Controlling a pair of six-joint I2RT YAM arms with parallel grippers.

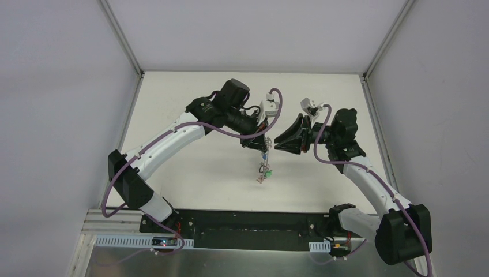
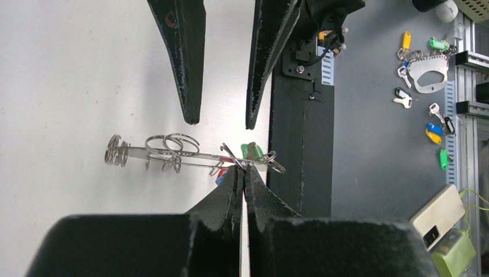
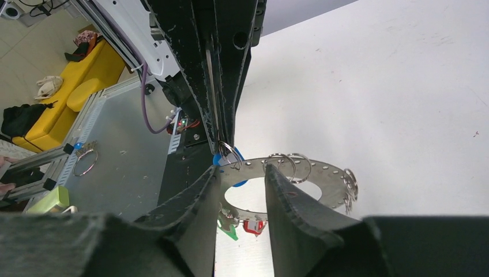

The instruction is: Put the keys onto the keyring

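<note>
Slippage is my main worry from here. The left gripper (image 2: 245, 171) is clamped shut on a small wire loop on the rim of the flat grey metal keyring (image 2: 173, 153). It holds the ring in the air over the middle of the white tabletop (image 1: 173, 115), well away from every edge. The pinch sits on a thin bit of wire. The small silver keys with green, red and blue plastic tags (image 3: 228, 227) dangle from the ring's rim loops, so I judge that any sideways shove could pivot the ring in the jaws or pull it free.

The right gripper (image 3: 243, 169) has its jaws apart and holds nothing. In the left wrist view its tips stand just beside the ring's edge without touching it. If I close it now, it may catch one of the springy wire loops instead of the plate, and a loop could bend or snap sideways. Coming in crooked would knock the ring against the left fingers.

The two sets of fingers also sit very near each other, so a small misjudgement could drive one into the other. A dropped ring would land on the tabletop with its keys tangled. I cannot tell from here which loop is meant to take the next key.
</note>
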